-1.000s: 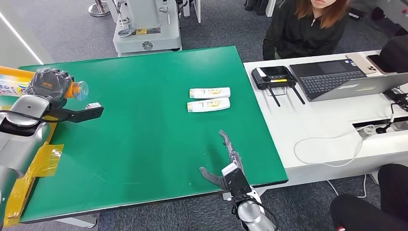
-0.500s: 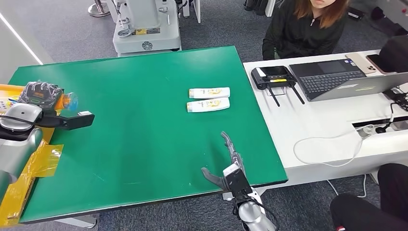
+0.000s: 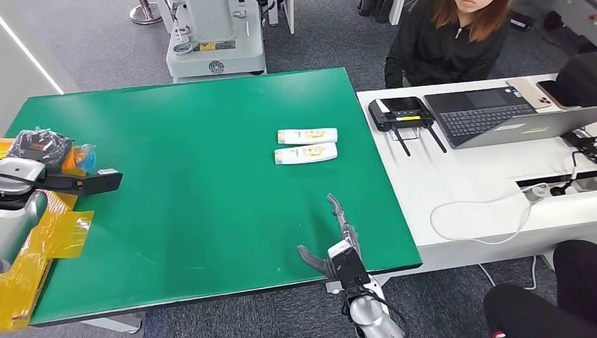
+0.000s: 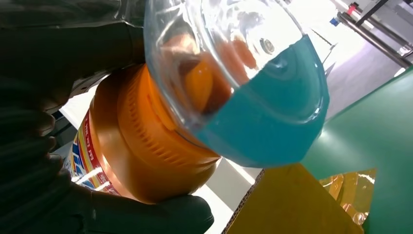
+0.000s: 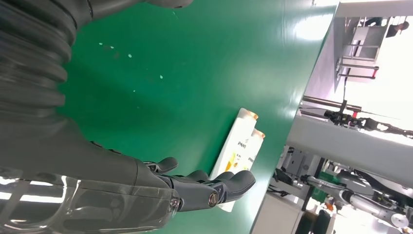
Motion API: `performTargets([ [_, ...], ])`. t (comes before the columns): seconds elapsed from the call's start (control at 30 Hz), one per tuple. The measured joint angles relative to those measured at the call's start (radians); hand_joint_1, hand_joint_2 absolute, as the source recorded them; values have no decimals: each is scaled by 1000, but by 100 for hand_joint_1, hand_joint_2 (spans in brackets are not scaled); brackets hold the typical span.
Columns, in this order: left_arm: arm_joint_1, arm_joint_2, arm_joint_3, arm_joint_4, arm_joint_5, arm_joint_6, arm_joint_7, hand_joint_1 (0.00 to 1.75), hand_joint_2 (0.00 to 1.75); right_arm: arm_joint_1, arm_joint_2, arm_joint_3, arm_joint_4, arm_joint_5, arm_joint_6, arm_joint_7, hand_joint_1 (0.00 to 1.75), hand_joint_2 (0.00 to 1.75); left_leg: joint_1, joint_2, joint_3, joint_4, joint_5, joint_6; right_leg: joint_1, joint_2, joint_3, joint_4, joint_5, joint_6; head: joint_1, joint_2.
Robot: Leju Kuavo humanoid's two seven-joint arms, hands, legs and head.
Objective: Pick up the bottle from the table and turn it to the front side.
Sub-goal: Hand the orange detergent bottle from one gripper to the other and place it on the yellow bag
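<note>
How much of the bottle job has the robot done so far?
Done: the left hand has an orange bottle off the table, held at the green table's left edge. In hand: it grips the bottle on its side, clear cap toward the wrist camera. Left: two white bottles lie untouched mid-table, and the right hand rests open near the front edge. Whether the orange bottle's front faces forward, I can't tell.

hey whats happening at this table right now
The robot's left hand grips an orange bottle with a clear cap, at the left edge of the green table. Its right hand hovers open near the front edge, holding nothing. Two white shampoo bottles lie side by side untouched. A person sits behind the white desk.
</note>
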Motion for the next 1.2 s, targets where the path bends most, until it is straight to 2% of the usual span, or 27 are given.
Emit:
performTargets([
  [0.4,-35,-10,0,33,18,-51,-14,175,175,-8,19,-10,6,3,-5,20,0,175,0,0,0,0,0,0,0,0,0,0,0,0,0,0],
  [0.6,-34,-6,0,39,139,-109,-99,175,175,0,21,-26,-1,16,-18,32,0,175,0,0,0,0,0,0,0,0,0,0,0,0,0,0],
  [0.77,-10,4,0,36,205,-154,-128,175,175,26,21,-40,-32,26,-23,54,0,175,0,1,0,0,0,0,0,0,0,0,0,0,0,0],
  [1.2,-9,34,0,28,244,-211,-109,175,175,44,21,-46,-65,48,-15,77,0,175,0,2,0,0,0,0,0,2,0,0,0,0,0,0],
])
